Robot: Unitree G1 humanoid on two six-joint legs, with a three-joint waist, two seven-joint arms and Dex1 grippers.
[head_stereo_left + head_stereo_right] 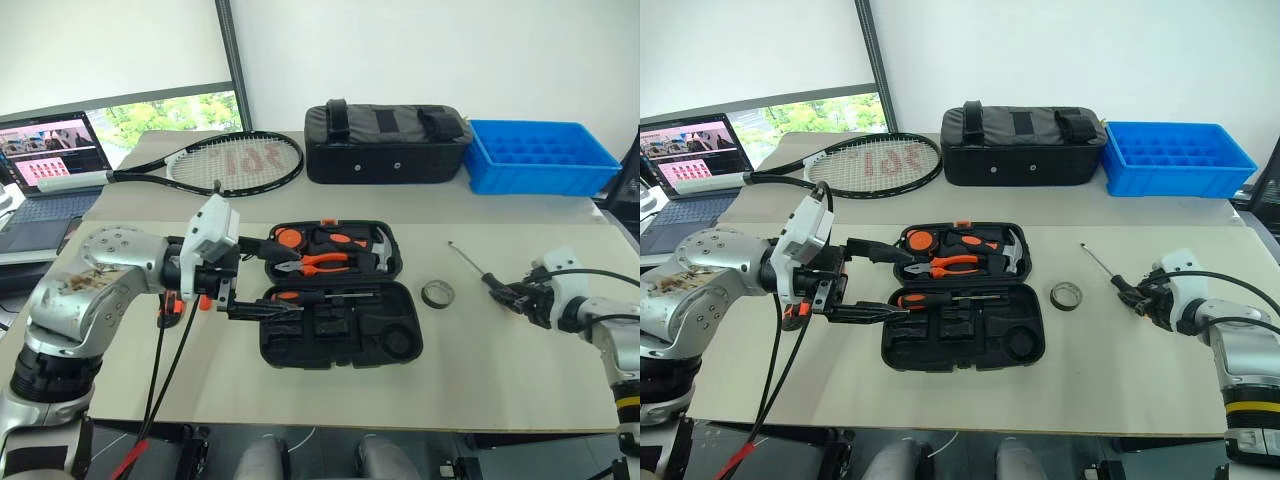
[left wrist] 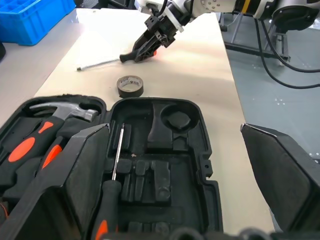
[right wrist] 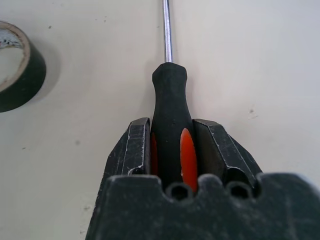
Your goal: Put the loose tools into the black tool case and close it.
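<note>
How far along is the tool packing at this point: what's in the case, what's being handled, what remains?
Done: one screwdriver already lies in the open black tool case, next to pliers and a hammer. The left gripper hangs open over the case, empty. In hand: the right gripper is closed on the second screwdriver, which lies on the table. Left: that screwdriver, the tape roll, and closing the lid.
</note>
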